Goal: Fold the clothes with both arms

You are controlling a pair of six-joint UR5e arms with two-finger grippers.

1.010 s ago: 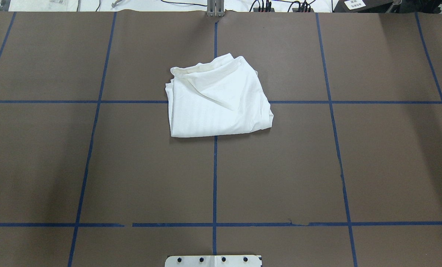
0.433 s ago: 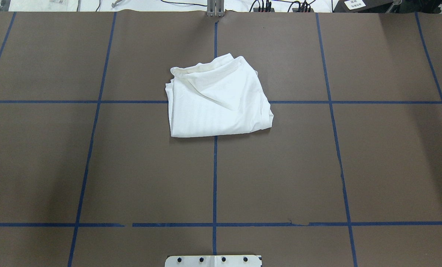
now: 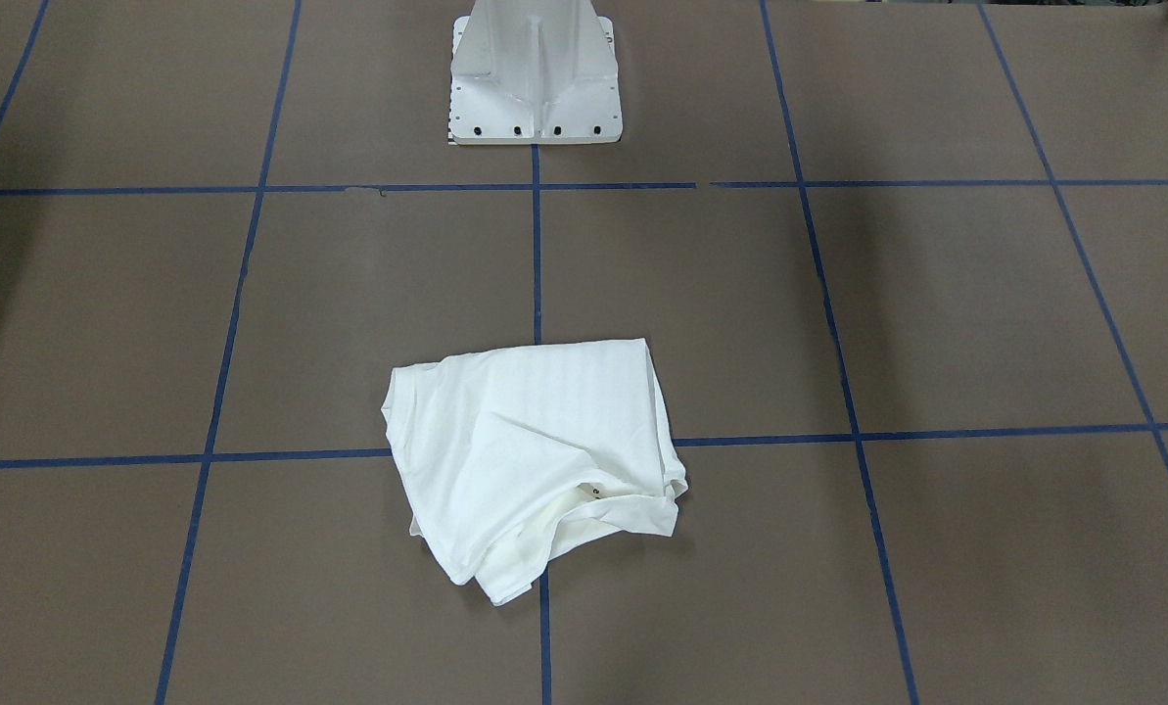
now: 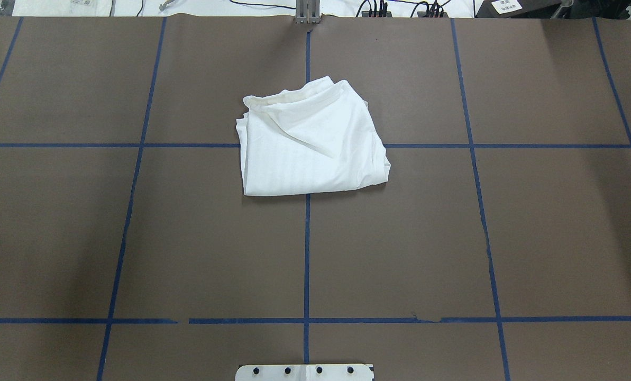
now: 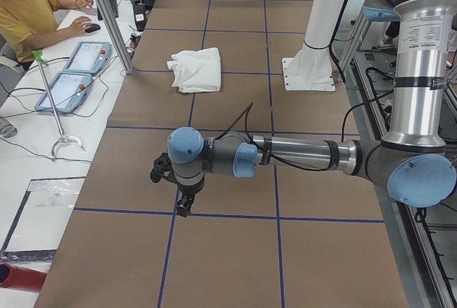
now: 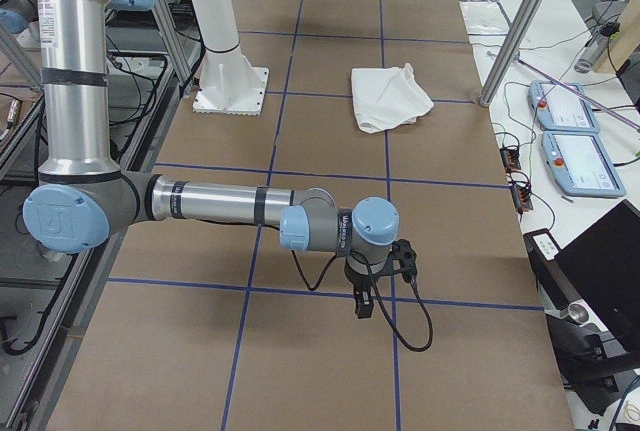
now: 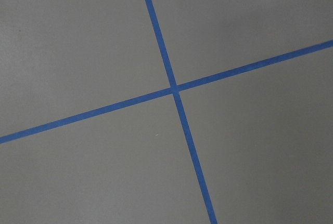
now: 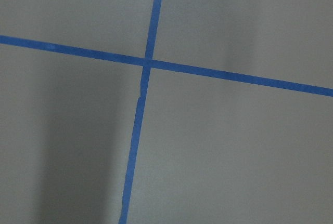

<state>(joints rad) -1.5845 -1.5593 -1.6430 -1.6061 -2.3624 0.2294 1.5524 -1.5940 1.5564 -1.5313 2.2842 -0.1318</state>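
The clothes (image 4: pixel 310 143) are one white shirt lying in a loosely folded, wrinkled bundle on the brown table, near the middle and on its far half; the same clothes (image 3: pixel 530 450) show no arm near them. Both arms hang far off to the table's two ends. The left gripper (image 5: pixel 184 204) points down over a blue tape line, and the clothes (image 5: pixel 196 68) lie well beyond it. Likewise the right gripper (image 6: pixel 362 306) hovers far from the clothes (image 6: pixel 390 96). I cannot tell whether either gripper is open or shut. Both wrist views show only bare table with a tape cross.
The white pedestal base (image 3: pixel 535 78) stands at the robot's side of the table. Blue tape lines (image 4: pixel 307 254) grid the brown surface. A seated person (image 5: pixel 28 8) and teach pendants (image 5: pixel 75 76) are beyond the table's far edge, along with metal posts (image 6: pixel 515 36).
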